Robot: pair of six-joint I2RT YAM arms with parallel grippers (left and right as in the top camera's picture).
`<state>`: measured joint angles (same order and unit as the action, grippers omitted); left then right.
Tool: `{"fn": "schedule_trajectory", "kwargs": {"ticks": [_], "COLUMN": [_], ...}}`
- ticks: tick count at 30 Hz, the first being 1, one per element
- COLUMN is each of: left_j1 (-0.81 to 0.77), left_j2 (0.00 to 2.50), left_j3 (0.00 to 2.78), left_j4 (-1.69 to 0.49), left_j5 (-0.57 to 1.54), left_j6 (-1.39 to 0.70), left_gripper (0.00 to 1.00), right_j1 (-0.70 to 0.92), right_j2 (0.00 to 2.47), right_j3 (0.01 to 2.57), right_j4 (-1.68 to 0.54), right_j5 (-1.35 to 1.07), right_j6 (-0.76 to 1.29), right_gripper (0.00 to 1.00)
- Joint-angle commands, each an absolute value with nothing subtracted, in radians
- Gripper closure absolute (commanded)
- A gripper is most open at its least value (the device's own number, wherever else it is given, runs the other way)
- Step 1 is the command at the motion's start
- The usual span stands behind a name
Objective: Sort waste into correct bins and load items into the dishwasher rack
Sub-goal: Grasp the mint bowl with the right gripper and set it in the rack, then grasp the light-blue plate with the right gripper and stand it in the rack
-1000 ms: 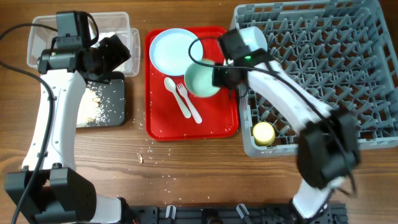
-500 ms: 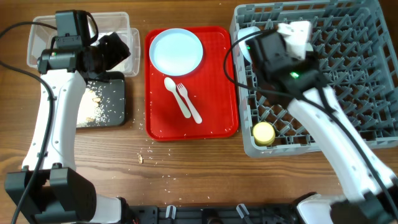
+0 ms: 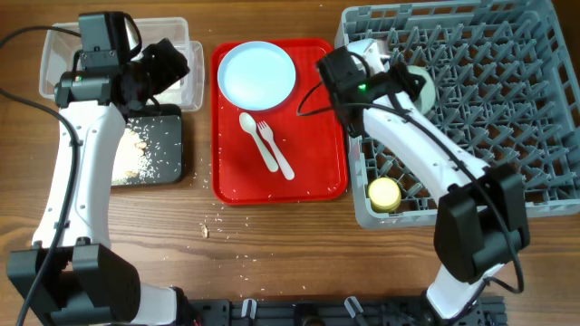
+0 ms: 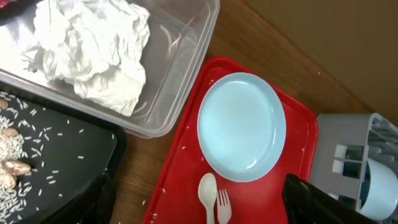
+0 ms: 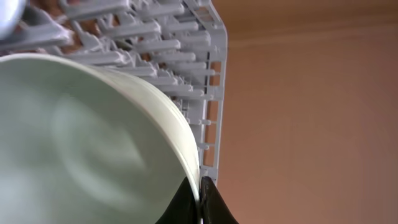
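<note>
My right gripper (image 3: pixel 405 83) (image 5: pixel 200 200) is shut on the rim of a mint bowl (image 3: pixel 420 88) (image 5: pixel 81 137) and holds it tilted over the grey dishwasher rack (image 3: pixel 507 136) (image 5: pixel 155 37). A second bowl (image 3: pixel 366 50) and the yellow cup (image 3: pixel 384 193) sit in the rack. The pale blue plate (image 3: pixel 258 74) (image 4: pixel 241 127), white spoon (image 3: pixel 248 127) (image 4: pixel 208 196) and fork (image 3: pixel 272 145) lie on the red tray. My left gripper (image 3: pixel 172 63) (image 4: pixel 199 208) is open and empty above the clear tub (image 3: pixel 59 59), which holds the white napkin (image 4: pixel 93 50). The red wrapper is not clearly seen.
The black tray (image 3: pixel 168 149) (image 4: pixel 56 155) holds beige scraps and rice crumbs (image 3: pixel 136 149). The red serving tray (image 3: pixel 313 172) lies between the bins and the rack. Crumbs (image 3: pixel 207 230) are scattered on the wooden table in front of it.
My right gripper lifted the mint bowl off the red tray and carried it right over the rack. The left gripper shifted slightly over the clear tub.
</note>
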<state>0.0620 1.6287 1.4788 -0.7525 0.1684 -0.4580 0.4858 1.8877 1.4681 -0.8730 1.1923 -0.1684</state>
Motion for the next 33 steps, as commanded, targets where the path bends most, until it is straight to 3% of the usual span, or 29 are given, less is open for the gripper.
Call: {"fn": "schedule_trajectory", "kwargs": {"ticks": [1,5,6,10,11,17,19,21,22,25,26,28,32,33], "left_j1": [0.065,0.065,0.065,0.065,0.065,0.065,0.065,0.065,0.065,0.066,0.066,0.066,0.066,0.066], "left_j2": [1.633,1.633,1.633,1.633,1.633,1.633,1.633,1.633,1.633,1.633,1.633,1.633,1.633,1.633], "left_j3": [1.486,1.486,1.486,1.486,1.486,1.486,1.486,1.486,1.486,1.486,1.486,1.486,1.486,1.486], "left_j4": [-0.733,-0.728,-0.728,-0.721,-0.721,-0.723,-0.731,-0.74,-0.752,-0.771,-0.771,-0.77,-0.77,-0.77], "left_j5": [0.166,0.166,0.166,0.166,0.166,0.166,0.166,0.166,0.166,0.162,0.162,0.162,0.162,0.162], "left_j6": [-0.453,-0.453,-0.453,-0.453,-0.453,-0.453,-0.453,-0.453,-0.453,-0.453,-0.453,-0.453,-0.453,-0.453], "left_gripper": [0.11,0.09,0.09,0.08,0.08,0.07,0.07,0.07,0.07,0.07,0.07,0.06,0.05,0.05], "right_j1": [0.54,0.564,0.573,0.665,0.684,0.698,0.676,0.661,0.651,0.616,0.616,0.616,0.609,0.605], "right_j2": [1.91,1.91,1.91,1.907,1.905,1.783,1.706,1.654,1.627,1.659,1.699,1.765,1.919,1.941], "right_j3": [1.464,1.464,1.464,1.464,1.464,1.474,1.474,1.474,1.474,1.473,1.473,1.473,1.473,1.475], "right_j4": [-0.875,-0.881,-0.886,-0.893,-0.889,-0.72,-0.628,-0.582,-0.57,-0.495,-0.466,-0.44,-0.354,-0.342], "right_j5": [1.089,1.073,1.071,1.014,0.984,0.836,0.737,0.529,0.305,-0.213,-0.237,-0.214,0.009,0.046], "right_j6": [-0.174,-0.154,-0.154,-0.157,-0.157,-0.154,-0.097,-0.04,-0.016,0.147,0.168,0.208,0.414,0.447], "right_gripper": [0.96,0.96,0.91,0.4,0.33,0.24,0.14,0.09,0.0,0.0,0.01,0.05,0.26,0.26]}}
